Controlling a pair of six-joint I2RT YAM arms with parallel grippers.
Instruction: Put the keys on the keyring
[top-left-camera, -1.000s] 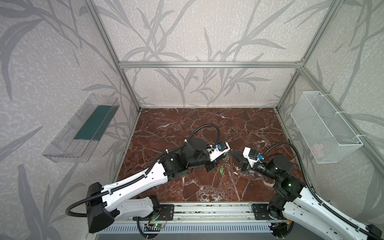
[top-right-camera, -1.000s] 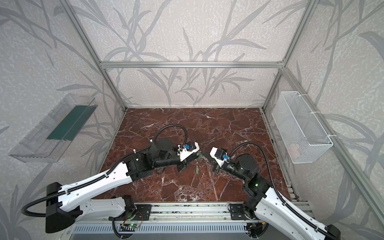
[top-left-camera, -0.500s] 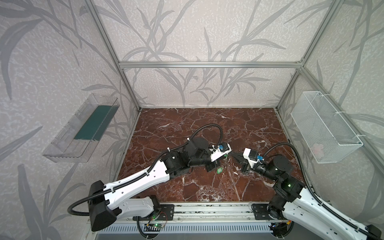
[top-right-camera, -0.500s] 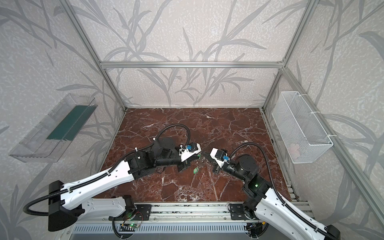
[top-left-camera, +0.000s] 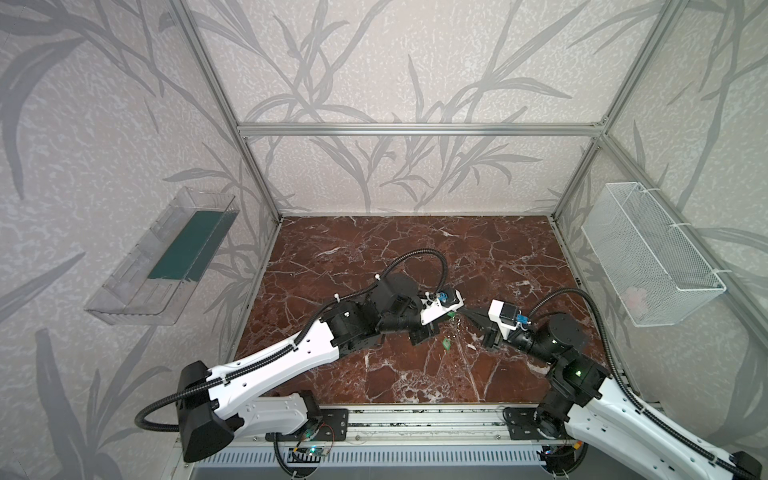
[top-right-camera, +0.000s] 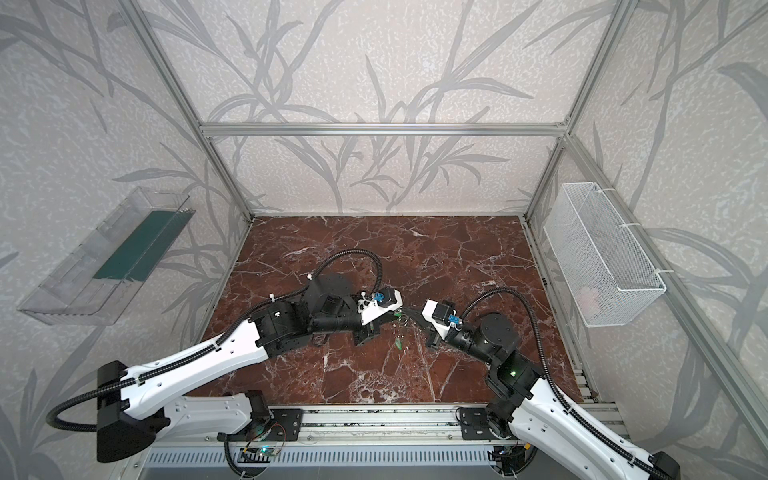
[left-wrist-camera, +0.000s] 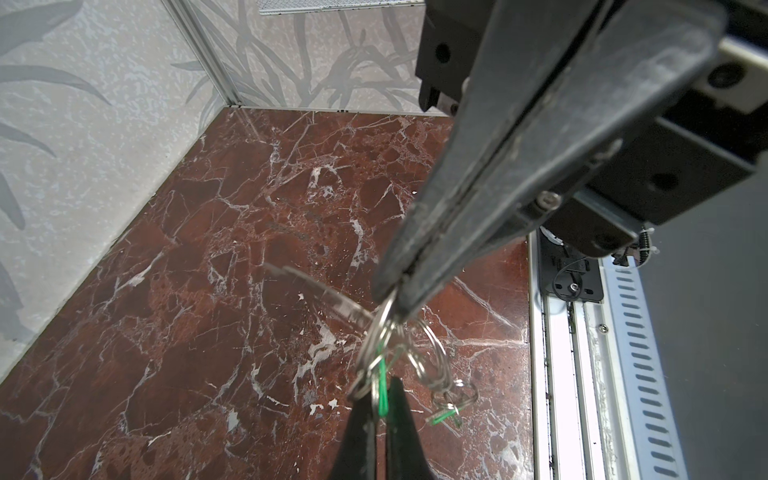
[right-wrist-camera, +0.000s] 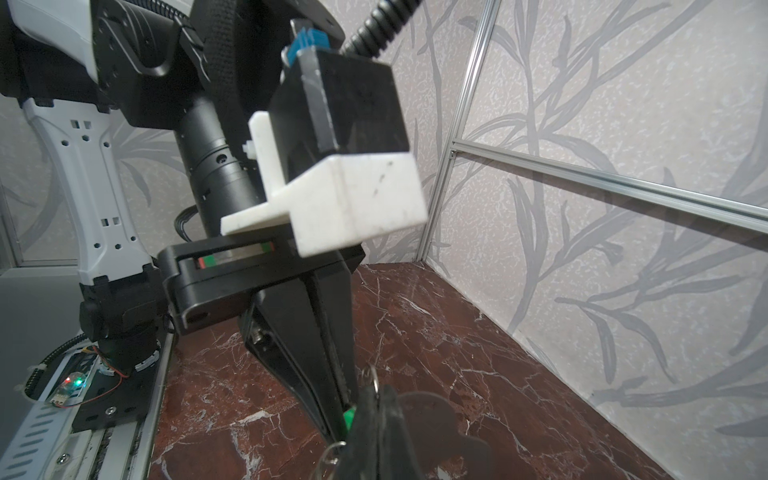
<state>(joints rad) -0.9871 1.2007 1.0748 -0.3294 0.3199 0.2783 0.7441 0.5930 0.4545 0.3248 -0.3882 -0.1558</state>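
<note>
Over the red marble tabletop (top-left-camera: 374, 257), my left gripper (left-wrist-camera: 380, 390) has just clamped one bright-green oblong plastic key tag (left-wrist-camera: 383, 404) while my right gripper (left-wrist-camera: 392, 301) pinches the round silver metal keyring (left-wrist-camera: 328, 299), so threading looks ready to start.

Red-brown marble tabletop (top-left-camera: 374, 257) with white veining, walled on three sides, a metal rail along its front edge. One green key tag (top-left-camera: 446, 343) hangs above it, right of centre, toward the front edge.

A clear plastic tray (top-left-camera: 162, 257) and a white wire basket (top-left-camera: 648, 257) hang on opposite walls.
</note>
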